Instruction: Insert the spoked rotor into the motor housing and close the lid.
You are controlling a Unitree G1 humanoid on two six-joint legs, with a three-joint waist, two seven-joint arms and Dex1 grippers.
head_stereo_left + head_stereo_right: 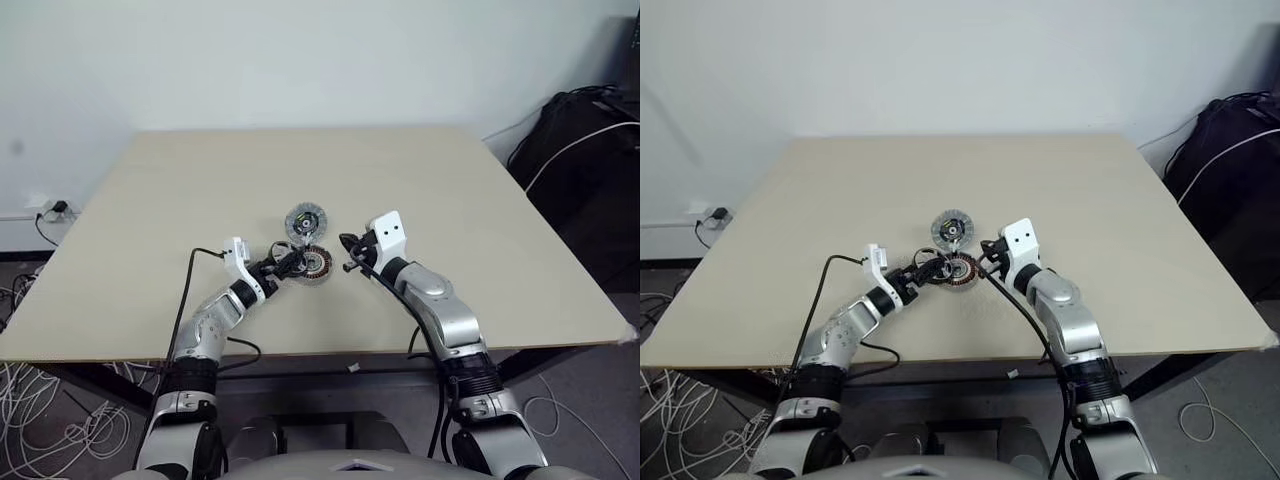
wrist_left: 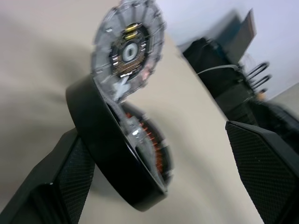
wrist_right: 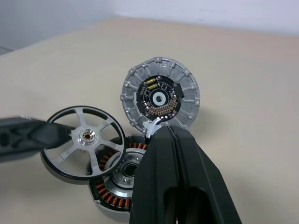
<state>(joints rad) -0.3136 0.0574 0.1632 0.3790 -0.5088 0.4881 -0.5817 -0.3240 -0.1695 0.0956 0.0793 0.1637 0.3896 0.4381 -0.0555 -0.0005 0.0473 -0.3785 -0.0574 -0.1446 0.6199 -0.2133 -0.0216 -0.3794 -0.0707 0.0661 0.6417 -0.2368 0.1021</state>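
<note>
The spoked rotor (image 3: 81,144), a dark ring with pale spokes, leans tilted on the motor housing (image 3: 114,184), whose copper windings show beneath it. Just beyond them is the ribbed silver lid (image 3: 161,98), its inner face with a dark centre turned up. My left gripper (image 1: 285,265) is open. The rotor's dark rim (image 2: 112,158) sits between its fingers, against one finger (image 2: 70,182) and well apart from the other (image 2: 266,168). My right gripper (image 3: 168,133) is shut with nothing in it. Its tip is in the air to the right of the housing and the lid.
The parts lie near the middle of the pale table (image 1: 200,180), toward its front. A black cable (image 1: 185,290) runs from my left wrist over the front edge. Dark bags and cables (image 1: 590,140) stand beyond the right edge.
</note>
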